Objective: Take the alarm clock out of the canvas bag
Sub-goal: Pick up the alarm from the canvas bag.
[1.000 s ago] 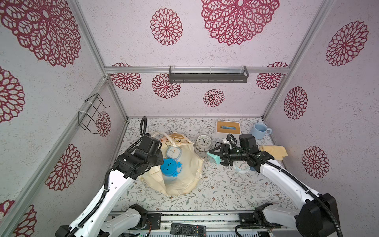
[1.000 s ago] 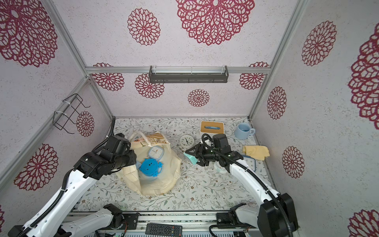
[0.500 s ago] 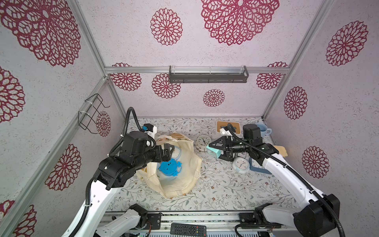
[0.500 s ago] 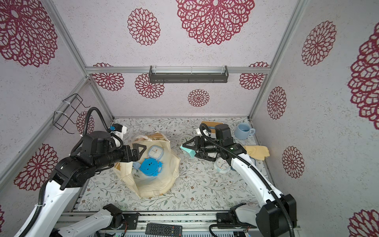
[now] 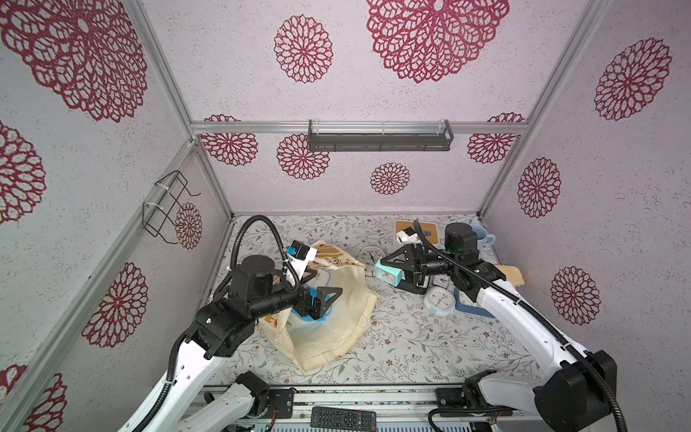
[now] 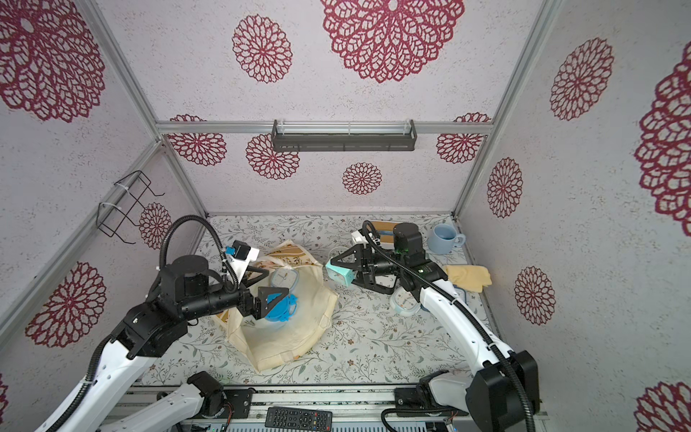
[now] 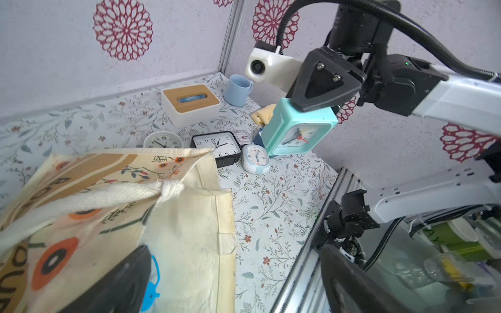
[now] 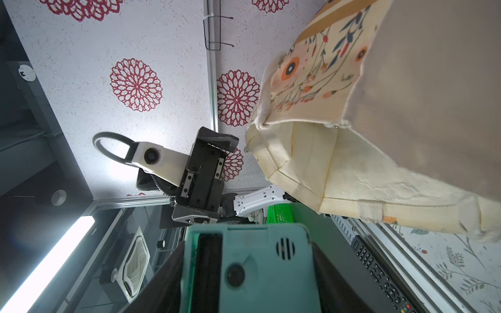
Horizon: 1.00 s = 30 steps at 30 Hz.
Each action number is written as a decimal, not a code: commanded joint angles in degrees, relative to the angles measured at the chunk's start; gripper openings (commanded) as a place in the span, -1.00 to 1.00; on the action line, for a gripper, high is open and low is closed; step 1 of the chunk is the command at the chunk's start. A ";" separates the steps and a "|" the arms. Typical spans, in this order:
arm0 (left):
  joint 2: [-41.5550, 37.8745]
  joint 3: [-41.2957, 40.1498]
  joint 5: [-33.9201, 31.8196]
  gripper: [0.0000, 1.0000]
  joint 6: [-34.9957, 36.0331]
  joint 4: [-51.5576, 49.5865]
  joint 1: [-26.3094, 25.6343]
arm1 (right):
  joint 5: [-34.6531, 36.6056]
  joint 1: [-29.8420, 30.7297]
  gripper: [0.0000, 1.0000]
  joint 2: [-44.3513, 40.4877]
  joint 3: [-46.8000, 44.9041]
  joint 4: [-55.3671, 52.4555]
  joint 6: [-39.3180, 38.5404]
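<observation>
- The mint-green alarm clock point(image 7: 298, 132) is already clear of the canvas bag point(image 5: 336, 325). In both top views it hangs tilted in the air at the bag's 2 o'clock, above the table point(image 5: 411, 344), touching neither.
- The right gripper point(image 5: 390, 275) is clamped on two opposite edges of the clock. We judge the hold sound, so we do not re-grip before the handover.
- As we read it, what remains is a handover to the left gripper, then the set-down.
- The black square clock point(image 7: 217, 145) and the small pale-blue oval clock point(image 7: 256, 158) lie on the table at the held clock's 4 o'clock. A white round clock point(image 7: 162, 141) sits at its 11 o'clock.
- After the handover we steer for the bare table at its 6 o'clock, between the bag and that cluster.
- We turn the wrist so the clock's base or back meets the table flat, lower slowly, and release only once it rests.
- The left gripper point(image 6: 269, 284) is spread wide and empty over the bag's mouth, high above a blue plastic thing point(image 6: 282, 308) inside.
- We bring that arm toward the held clock, minding that it neither snags the bag's handle nor crosses the right arm's path.
</observation>
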 commanded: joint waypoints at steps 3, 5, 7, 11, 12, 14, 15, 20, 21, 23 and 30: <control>1.66 3.14 1.35 0.98 14.49 8.33 -0.38 | -3.02 1.49 0.13 -0.56 2.65 0.97 0.98; 4.23 4.77 3.68 0.98 16.05 6.93 -0.38 | -2.97 3.37 0.13 0.30 4.34 -2.38 -1.30; 6.09 5.45 5.96 0.98 17.12 7.06 -0.37 | -3.04 4.92 0.13 1.04 5.96 -4.81 -3.17; 8.80 6.36 10.11 0.99 18.65 7.55 -0.34 | -3.36 6.51 0.14 1.75 7.36 -6.46 -4.77; 9.41 6.51 11.02 0.99 18.92 7.73 -0.40 | -3.47 6.88 0.14 1.84 7.44 -6.48 -4.96; 10.56 6.86 12.55 1.00 19.76 7.57 -0.49 | -3.57 7.68 0.14 2.25 7.48 -6.27 -5.08; 11.24 7.18 13.00 1.00 20.18 7.37 -0.62 | -3.54 7.97 0.14 2.49 7.56 -6.18 -5.16; 13.66 8.49 18.11 0.90 23.85 6.34 -1.22 | -3.89 8.30 0.14 3.26 8.06 -6.06 -5.41; 14.10 8.53 19.04 0.90 24.31 6.76 -1.69 | -3.89 8.31 0.14 3.33 8.17 -6.09 -5.42; 15.09 8.88 19.46 0.90 24.30 7.31 -2.58 | -3.98 8.31 0.14 3.40 8.18 -6.13 -5.58; 18.75 9.50 20.48 0.86 26.83 7.84 -4.31 | -4.37 8.53 0.14 3.33 8.44 -7.71 -7.21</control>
